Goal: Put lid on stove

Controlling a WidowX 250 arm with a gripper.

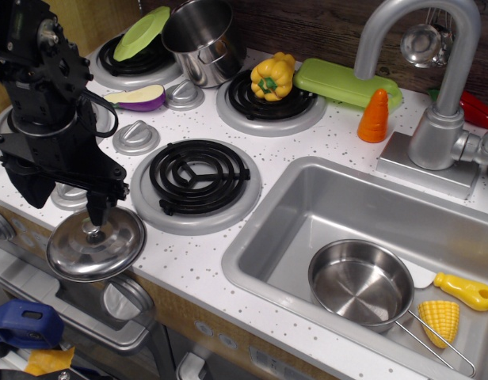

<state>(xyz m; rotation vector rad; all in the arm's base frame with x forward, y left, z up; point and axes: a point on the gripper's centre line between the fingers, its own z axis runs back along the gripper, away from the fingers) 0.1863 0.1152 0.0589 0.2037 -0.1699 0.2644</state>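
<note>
The round shiny steel lid (109, 249) rests slightly tilted at the front left edge of the white speckled stove (192, 253), partly past the counter edge. My black gripper (93, 222) comes down from above and is open near the lid's small centre knob. The nearest uncovered black coil burner (199, 178) lies just right of the lid. The arm hides the stove's front left part.
A steel pot (200, 39) and lime-green plate (141, 33) sit at the back left burner. A yellow pepper (273, 75) is on the back right burner. An eggplant (137, 97) and grey dials (135, 136) lie between the burners. The sink (268, 261), at right, holds a pan (360, 283).
</note>
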